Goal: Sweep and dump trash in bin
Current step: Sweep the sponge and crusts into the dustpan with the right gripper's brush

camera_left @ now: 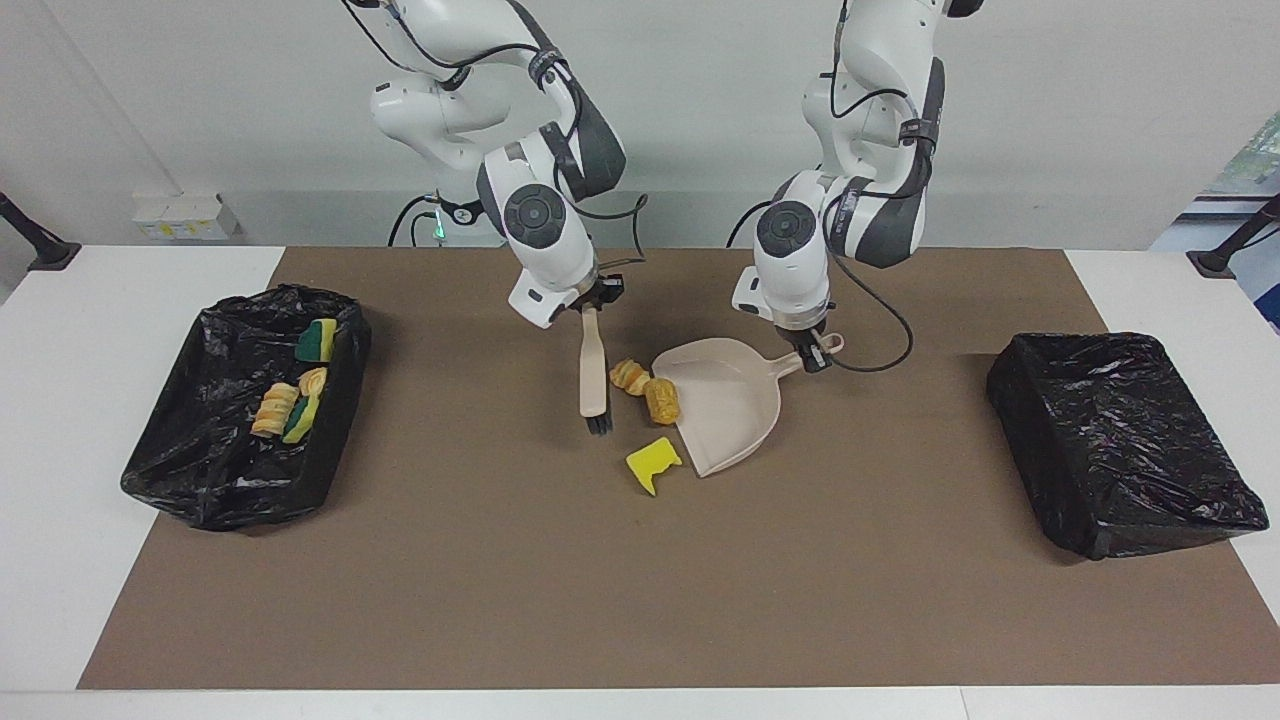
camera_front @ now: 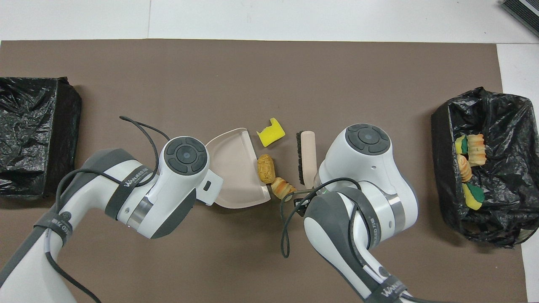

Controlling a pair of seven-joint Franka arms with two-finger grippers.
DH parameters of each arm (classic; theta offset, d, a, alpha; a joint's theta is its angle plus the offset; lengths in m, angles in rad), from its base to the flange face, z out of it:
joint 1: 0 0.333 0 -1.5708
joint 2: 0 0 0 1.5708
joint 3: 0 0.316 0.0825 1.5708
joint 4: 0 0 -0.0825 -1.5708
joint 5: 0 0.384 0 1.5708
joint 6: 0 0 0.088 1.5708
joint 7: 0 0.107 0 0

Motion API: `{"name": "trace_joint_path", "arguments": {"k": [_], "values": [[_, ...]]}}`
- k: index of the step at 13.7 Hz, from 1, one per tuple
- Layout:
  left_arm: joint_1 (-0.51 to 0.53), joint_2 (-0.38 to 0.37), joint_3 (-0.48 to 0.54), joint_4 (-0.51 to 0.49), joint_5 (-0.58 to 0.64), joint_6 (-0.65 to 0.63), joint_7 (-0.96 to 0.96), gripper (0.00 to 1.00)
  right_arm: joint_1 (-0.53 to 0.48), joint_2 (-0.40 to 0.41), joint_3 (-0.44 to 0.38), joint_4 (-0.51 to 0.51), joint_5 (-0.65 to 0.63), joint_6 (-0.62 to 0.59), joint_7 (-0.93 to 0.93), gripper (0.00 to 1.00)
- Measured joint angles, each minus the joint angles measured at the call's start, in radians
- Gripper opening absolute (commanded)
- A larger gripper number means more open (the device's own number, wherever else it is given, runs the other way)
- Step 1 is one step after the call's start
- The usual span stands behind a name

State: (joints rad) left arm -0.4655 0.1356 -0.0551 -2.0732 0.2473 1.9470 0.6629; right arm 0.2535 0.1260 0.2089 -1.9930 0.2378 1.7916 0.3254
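Note:
My left gripper [camera_left: 814, 352] is shut on the handle of the beige dustpan [camera_left: 730, 400], which lies on the brown mat with its mouth toward the right arm's end. My right gripper [camera_left: 592, 302] is shut on the handle of the beige brush [camera_left: 593, 375], whose dark bristles [camera_front: 300, 158] face the pan. Two golden-brown bread scraps of trash [camera_left: 630, 376] [camera_left: 661, 400] sit at the pan's lip, also seen from overhead [camera_front: 265, 168] [camera_front: 283, 188]. A yellow sponge chunk [camera_left: 653, 463] [camera_front: 270, 132] lies just off the lip's corner, farther from the robots.
A black-lined bin [camera_left: 200, 470] at the right arm's end holds several scraps [camera_left: 290, 400]. A second black-lined bin [camera_left: 1120, 440] stands at the left arm's end. From overhead, both wrists cover their grippers and the pan's handle.

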Motion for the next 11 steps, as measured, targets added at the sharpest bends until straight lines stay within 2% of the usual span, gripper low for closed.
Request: {"name": "trace_joint_path", "arguments": {"k": [3, 6, 8, 11], "values": [[0.0, -0.003, -0.001, -0.004, 0.0, -0.022, -0.001, 0.0, -0.024, 0.019, -0.001, -0.001, -0.05, 0.005, 0.044, 0.0], [-0.001, -0.014, -0.002, -0.02, 0.0, -0.029, -0.003, 0.0, -0.046, 0.096, -0.001, 0.034, -0.174, 0.009, 0.043, 0.0], [-0.001, -0.023, -0.003, -0.032, 0.0, -0.031, -0.004, 0.0, -0.03, 0.146, 0.002, 0.064, -0.185, 0.009, 0.04, 0.0], [-0.002, -0.029, -0.005, -0.039, 0.0, -0.031, -0.006, 0.0, 0.035, 0.17, 0.005, 0.058, -0.185, 0.003, 0.04, 0.0]]}}
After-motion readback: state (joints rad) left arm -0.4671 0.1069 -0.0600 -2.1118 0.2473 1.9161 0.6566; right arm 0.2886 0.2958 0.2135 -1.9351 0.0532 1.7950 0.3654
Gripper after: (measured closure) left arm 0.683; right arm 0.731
